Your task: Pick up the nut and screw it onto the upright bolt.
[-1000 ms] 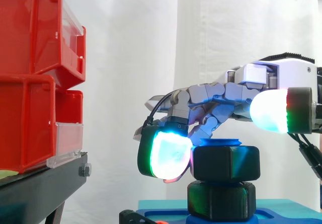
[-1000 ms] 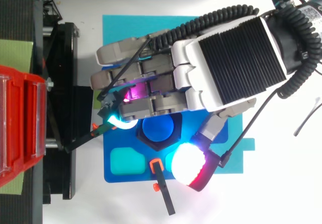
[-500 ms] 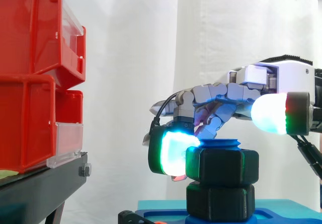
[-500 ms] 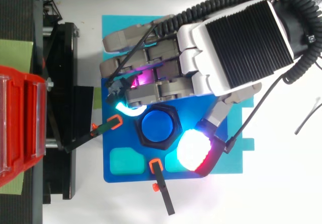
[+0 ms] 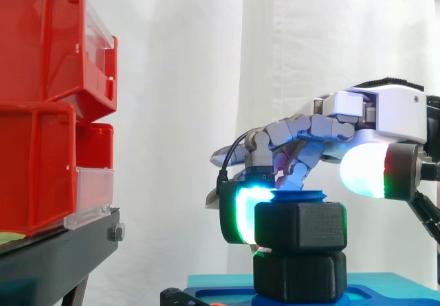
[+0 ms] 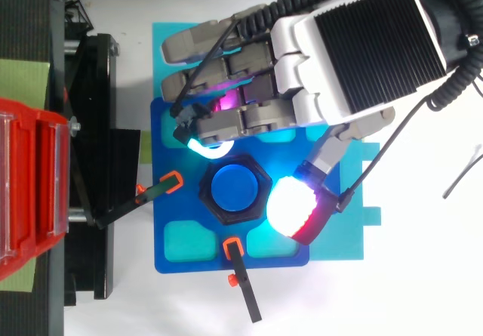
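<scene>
The nut [image 5: 299, 223] sits threaded on the upright bolt [image 6: 235, 189], above the blue fixture plate [image 6: 167, 209]. The hand [image 6: 362, 49] is curled round it, one glowing fingertip [image 5: 237, 213] against its side and the thumb pad [image 6: 290, 206] just beside the opposite edge.

Side level, top overhead (both share nut [image 5: 300, 223])

Bright, even light fills both views; the curtain [image 5: 206, 113] and bench [image 6: 423, 291] look near-white, with faint shadows. The robot hand's [image 6: 362, 41] pads [image 6: 287, 204] glow cyan and glaring white beside the dark nut [image 5: 299, 223].
</scene>
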{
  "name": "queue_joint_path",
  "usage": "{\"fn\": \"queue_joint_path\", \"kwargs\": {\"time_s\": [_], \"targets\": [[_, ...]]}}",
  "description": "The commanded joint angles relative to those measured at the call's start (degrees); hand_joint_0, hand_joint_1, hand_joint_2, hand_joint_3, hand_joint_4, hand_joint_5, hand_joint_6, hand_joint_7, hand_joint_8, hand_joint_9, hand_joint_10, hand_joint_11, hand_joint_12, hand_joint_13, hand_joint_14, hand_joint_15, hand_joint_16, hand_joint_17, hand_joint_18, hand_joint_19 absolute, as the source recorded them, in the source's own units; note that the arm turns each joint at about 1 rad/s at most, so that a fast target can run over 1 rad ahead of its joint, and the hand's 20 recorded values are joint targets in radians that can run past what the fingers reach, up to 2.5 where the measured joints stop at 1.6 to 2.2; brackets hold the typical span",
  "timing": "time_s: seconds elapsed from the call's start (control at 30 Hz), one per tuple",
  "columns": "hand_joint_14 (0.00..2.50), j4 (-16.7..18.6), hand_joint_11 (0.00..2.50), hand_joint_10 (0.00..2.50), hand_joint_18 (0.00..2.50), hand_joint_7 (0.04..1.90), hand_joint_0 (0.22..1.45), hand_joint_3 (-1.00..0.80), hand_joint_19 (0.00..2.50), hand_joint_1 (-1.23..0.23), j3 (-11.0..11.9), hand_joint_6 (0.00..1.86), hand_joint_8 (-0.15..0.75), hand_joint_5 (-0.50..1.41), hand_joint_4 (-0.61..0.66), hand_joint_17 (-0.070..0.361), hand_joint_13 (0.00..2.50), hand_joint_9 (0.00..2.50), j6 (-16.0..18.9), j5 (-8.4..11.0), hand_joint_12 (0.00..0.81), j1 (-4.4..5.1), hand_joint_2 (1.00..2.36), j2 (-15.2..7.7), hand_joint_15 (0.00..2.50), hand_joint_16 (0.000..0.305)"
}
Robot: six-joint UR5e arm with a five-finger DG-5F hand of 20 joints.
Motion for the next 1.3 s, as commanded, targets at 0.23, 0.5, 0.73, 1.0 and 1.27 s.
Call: {"fn": "queue_joint_path", "kwargs": {"time_s": [0.23, 0.5, 0.73, 1.0, 1.27], "targets": [[0.0, -1.33, 0.0, 0.0, 0.34, 1.2, 0.54, -0.5, 0.0, -0.12, 2.13, 0.69, 0.25, 0.03, 0.07, 0.035, 0.69, 1.08, 0.01, -1.05, 0.19, -0.69, 1.0, 0.02, 0.0, 0.015], [0.0, -4.05, 0.0, 0.0, 0.25, 1.47, 0.54, -0.5, 0.0, -0.08, 4.77, 0.52, 0.246, 0.04, 0.14, 0.039, 0.63, 1.11, -0.08, -1.84, 0.207, -1.21, 1.0, 0.02, 0.0, 0.017], [0.0, -3.0, 0.0, 0.0, 0.02, 0.94, 0.53, -0.5, 0.0, -0.05, 8.63, 0.5, 0.217, -0.05, 0.26, 0.051, 0.41, 0.87, 0.45, -3.07, 0.245, -1.83, 1.0, -0.07, 0.0, 0.023], [0.0, -3.61, 0.0, 0.0, 0.0, 0.72, 0.53, -0.5, 0.0, -0.04, 8.46, 0.5, 0.203, -0.08, 0.21, 0.061, 0.35, 0.77, 1.41, -2.46, 0.262, -1.39, 1.0, -0.07, 0.0, 0.027], [0.0, 0.43, 0.0, 0.0, 0.0, 0.72, 0.52, -0.5, 0.0, -0.03, 3.98, 0.5, 0.2, -0.09, 0.22, 0.062, 0.34, 0.75, 2.03, 0.79, 0.267, 0.02, 1.0, -0.07, 0.0, 0.028]]}}
